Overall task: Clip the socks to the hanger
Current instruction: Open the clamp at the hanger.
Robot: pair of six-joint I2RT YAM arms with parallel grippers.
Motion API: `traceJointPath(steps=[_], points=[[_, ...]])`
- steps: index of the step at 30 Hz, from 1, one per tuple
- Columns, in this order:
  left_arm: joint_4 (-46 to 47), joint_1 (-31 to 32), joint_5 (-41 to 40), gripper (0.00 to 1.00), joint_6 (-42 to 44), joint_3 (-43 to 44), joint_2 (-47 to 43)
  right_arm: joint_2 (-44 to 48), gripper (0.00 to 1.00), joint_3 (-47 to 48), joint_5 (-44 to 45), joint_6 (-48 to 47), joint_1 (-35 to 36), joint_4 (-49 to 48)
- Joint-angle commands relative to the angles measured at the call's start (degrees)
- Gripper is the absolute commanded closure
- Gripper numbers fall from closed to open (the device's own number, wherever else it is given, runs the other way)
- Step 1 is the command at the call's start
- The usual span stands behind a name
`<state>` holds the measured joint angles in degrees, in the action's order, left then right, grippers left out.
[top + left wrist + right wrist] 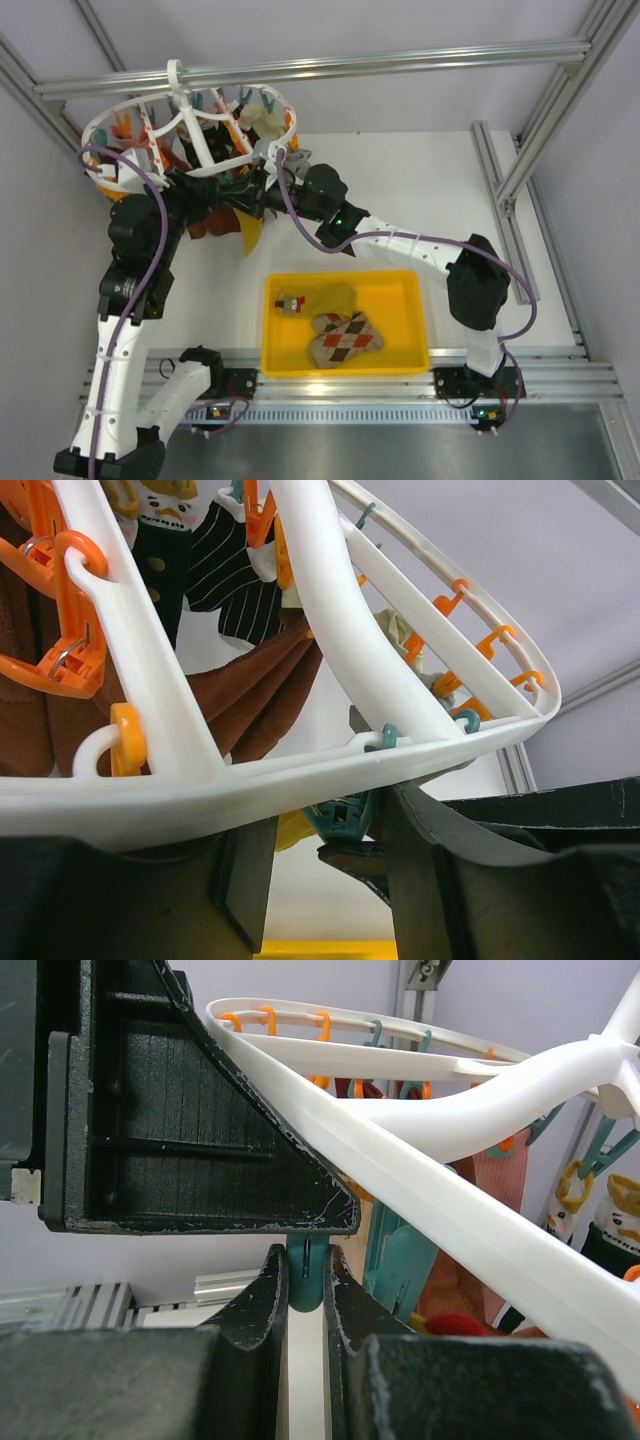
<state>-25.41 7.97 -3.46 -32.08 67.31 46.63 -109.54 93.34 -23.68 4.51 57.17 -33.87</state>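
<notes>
The left arm rises along the left of the top view to the hanger (200, 148), which hangs in the upper left of the frame, its white ring crowded with orange and teal clips. The left gripper (205, 183) sits at the ring's near edge. In the left wrist view its fingers (245, 875) stand well apart at the bottom of the frame, and the white rim (300, 780) crosses just over their tips. Whether the rim touches them I cannot tell. In the gap between them hangs a teal clip (340, 818), and rust-brown socks (260, 690) drape behind the rim.

Just right of that, in the top view, a hanging mustard sock (250, 235) points down below the ring, beside the rust-brown socks (210, 225).

The right gripper (270, 185) meets the ring from the right. In the right wrist view, its fingers (265, 1300) are drawn almost together, pinching the lower end of the teal clip (305, 1265) beneath the rim.

Lower centre of the top view, a yellow bin (340, 275) sits on the table. It holds an argyle sock (345, 338) lying flat near its front wall and another mustard sock (335, 297) towards its back. The right arm bends away to the lower right.
</notes>
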Motion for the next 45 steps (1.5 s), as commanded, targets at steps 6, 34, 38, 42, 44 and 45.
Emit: traceJointPath(steps=[6,34,38,42,44,45], points=[[10.56,-0.23,-1.45,0.59,-1.59,-0.86,0.30,4.15,1.00,-0.88,-8.40,-1.00,1.02,-2.08],[16.00,-0.23,-1.37,0.73,1.75,-0.78,-0.49,4.16,1.00,-1.76,-10.07,-2.67,1.10,-1.20],[15.92,-0.23,-0.14,0.92,1.75,-0.86,-0.31,4.33,0.77,-1.67,-10.33,-3.11,0.93,0.38],[15.30,-0.23,0.39,1.00,1.66,-1.65,-0.58,6.17,0.56,-3.86,-10.60,-3.55,0.58,1.69],[15.21,-0.23,0.56,1.00,1.75,-1.92,-0.75,7.75,0.50,-4.83,-10.59,-3.72,0.05,2.49],[15.13,-0.23,0.74,1.00,1.67,-2.09,-0.84,8.45,0.48,-6.14,-10.77,-3.81,-0.21,3.36]])
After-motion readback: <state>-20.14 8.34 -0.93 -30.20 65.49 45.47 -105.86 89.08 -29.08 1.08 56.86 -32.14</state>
